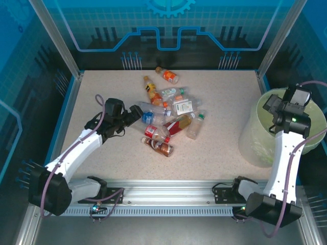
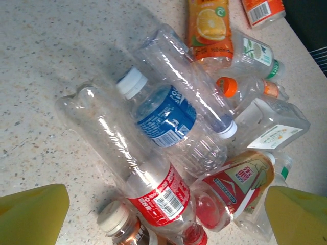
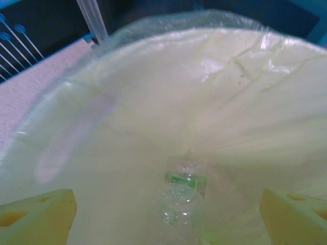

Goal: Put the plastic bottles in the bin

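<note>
Overhead, you are seeing the plastic bottles (image 1: 166, 115) lying in one loose pile at mid-table, about eleven by count; the left gripper (image 1: 137, 113) is hovering just beside the pile's left edge; one bin (image 1: 253, 145) is standing at the right edge of the table (image 1: 102, 87), well apart from the pile, and the right arm is reaching over its rim.

The left wrist view is giving you detail the overhead view is not: two yellow fingers (image 2: 30, 214) are standing wide apart, gripping nothing, above a red-labelled bottle (image 2: 153, 191) lying against a blue-labelled bottle (image 2: 163, 115).

The right wrist view is looking down into the bin; the right gripper (image 3: 164, 212) is spread wide and is holding nothing; one green-labelled clear bottle (image 3: 180, 194) is lying at the bottom of the bag liner (image 3: 204, 102).
</note>
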Robot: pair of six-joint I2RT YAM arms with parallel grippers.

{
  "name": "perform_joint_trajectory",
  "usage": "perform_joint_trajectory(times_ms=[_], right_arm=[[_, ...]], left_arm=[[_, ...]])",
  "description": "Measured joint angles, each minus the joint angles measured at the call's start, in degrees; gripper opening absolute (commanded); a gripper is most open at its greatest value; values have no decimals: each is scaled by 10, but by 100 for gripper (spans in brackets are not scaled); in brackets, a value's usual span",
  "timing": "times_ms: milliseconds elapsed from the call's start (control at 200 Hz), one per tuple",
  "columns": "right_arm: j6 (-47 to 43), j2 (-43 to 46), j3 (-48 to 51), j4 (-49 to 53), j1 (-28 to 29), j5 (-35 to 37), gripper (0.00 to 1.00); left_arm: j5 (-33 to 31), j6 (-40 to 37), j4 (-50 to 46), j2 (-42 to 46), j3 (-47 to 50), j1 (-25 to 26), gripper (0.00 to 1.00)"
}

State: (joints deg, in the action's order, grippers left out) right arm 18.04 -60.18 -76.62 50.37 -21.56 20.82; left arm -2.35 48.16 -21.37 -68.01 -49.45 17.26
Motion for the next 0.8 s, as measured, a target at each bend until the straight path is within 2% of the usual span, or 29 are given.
perform_joint_trajectory(times_ms=[170,375,580,705,800], right_arm=[[7,37,-22,-3,53,-12,98],[19,58,-35,-27,139,-60,100],[23,33,-30,-70,289,-107,100],[45,1,-6,-99,391,-90,100],[78,-30,24,-119,448,-60,100]], left_arm=[[-7,24,0,2,12,-5,99],[-9,51,0,2,33,-12,99],[-9,71,2,2,43,-14,99],[-7,76,3,0,43,-14,99],[-2,81,7,-5,43,-14,99]])
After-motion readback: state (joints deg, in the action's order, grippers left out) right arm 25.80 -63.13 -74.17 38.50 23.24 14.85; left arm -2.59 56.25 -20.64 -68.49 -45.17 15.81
